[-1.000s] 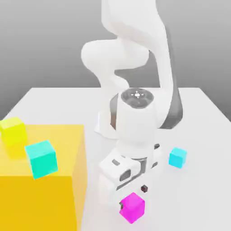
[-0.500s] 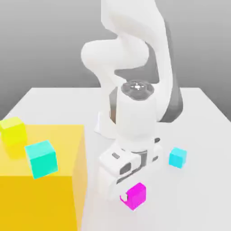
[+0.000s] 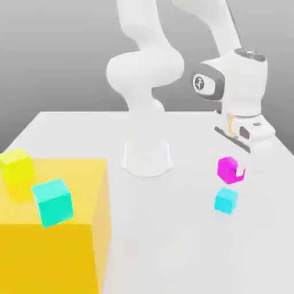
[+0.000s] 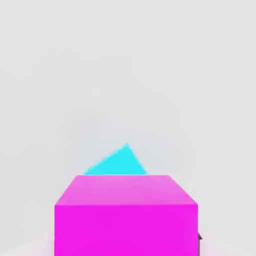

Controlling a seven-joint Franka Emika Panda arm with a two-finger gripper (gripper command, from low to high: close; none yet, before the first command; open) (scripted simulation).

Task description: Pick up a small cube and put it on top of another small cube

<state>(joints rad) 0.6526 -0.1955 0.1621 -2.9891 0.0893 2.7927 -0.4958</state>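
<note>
Magenta cube [image 3: 227, 170], one only, sits gripped between the nearly closed fingers of the end effector [image 3: 240, 170], held up off the table [image 3: 166, 241]. Below the end effector, one small sky-blue cube [image 3: 225, 201] rests on the table, apart from the magenta one and partly hidden behind it in the hand view. Well apart from the end effector, toward the exterior view's left, are one yellow cube [image 3: 17, 167], one turquoise cube [image 3: 53, 202] and one big orange-yellow block [image 3: 54, 258].
</note>
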